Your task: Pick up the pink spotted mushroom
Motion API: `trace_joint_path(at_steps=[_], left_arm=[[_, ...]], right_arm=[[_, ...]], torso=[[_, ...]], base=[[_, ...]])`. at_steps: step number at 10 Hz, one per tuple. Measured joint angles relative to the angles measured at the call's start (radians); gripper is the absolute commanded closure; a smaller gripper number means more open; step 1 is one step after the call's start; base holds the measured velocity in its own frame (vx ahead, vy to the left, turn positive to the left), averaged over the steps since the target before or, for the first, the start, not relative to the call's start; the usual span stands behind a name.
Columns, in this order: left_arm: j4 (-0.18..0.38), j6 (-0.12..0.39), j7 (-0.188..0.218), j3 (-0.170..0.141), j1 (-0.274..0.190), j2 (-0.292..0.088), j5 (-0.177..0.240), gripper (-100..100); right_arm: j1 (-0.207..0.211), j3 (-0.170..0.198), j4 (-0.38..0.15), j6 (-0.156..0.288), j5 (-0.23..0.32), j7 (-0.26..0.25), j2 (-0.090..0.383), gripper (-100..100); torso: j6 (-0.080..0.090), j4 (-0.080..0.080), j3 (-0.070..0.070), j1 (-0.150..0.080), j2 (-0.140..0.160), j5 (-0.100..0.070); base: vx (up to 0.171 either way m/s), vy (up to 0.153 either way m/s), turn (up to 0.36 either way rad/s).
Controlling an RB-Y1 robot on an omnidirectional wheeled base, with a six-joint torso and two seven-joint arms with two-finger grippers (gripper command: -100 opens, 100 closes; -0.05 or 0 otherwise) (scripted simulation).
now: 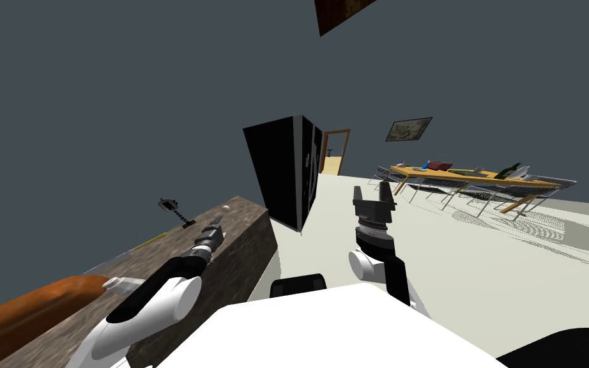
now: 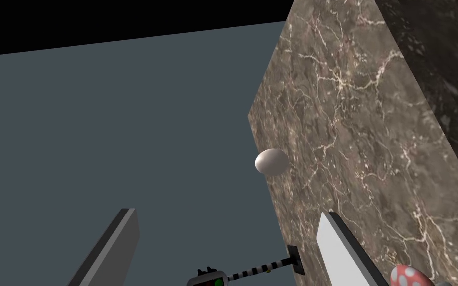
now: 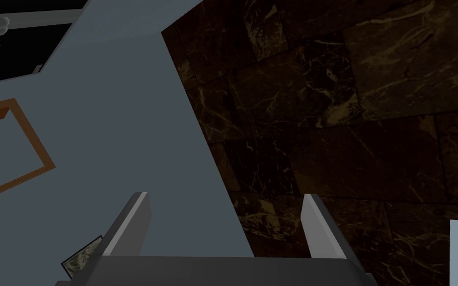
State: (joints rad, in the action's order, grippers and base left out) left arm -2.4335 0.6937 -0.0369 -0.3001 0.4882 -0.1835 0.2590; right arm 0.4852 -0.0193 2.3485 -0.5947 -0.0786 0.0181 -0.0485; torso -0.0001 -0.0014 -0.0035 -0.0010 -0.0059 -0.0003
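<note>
The mushroom (image 2: 410, 277), a pinkish-red cap with white spots, rests on the brown marble countertop (image 2: 362, 129). It lies just outside one finger (image 2: 340, 250) of my left gripper (image 2: 226, 213), back near the gripper's body and not between the fingers. The left gripper (image 1: 216, 223) is open and empty, reaching out over the counter (image 1: 242, 236). A white egg (image 2: 271, 161) sits at the counter's edge ahead of the fingertips. My right gripper (image 1: 370, 190) is raised beside my chest, away from the counter, and its fingers (image 3: 141, 218) stand open.
A small device on a black-and-white striped stick (image 2: 253, 272) stands by the counter's wall side (image 1: 175, 211). A long orange-brown object (image 1: 31, 306) lies on the counter's near left. A black cabinet (image 1: 287, 169) stands beyond the counter; a dining table (image 1: 478, 176) with chairs is far right.
</note>
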Motion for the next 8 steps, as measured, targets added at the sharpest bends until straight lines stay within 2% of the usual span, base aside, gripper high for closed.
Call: trace_joint_path(at_steps=[2,8], left_arm=[[-0.006,0.058,-0.008,-0.014,0.011,0.009,0.006,-100],[0.003,0.21,-0.023,-0.077,0.039,-0.002,0.058,-100]], right_arm=[[0.0,0.0,0.0,0.0,0.0,0.0,0.0,0],[0.0,0.0,0.0,0.0,0.0,0.0,0.0,0]], torso=[[0.0,0.0,0.0,0.0,0.0,0.0],[0.0,0.0,0.0,0.0,0.001,0.0]], base=[[0.086,-0.024,0.009],[0.065,-0.016,0.008]])
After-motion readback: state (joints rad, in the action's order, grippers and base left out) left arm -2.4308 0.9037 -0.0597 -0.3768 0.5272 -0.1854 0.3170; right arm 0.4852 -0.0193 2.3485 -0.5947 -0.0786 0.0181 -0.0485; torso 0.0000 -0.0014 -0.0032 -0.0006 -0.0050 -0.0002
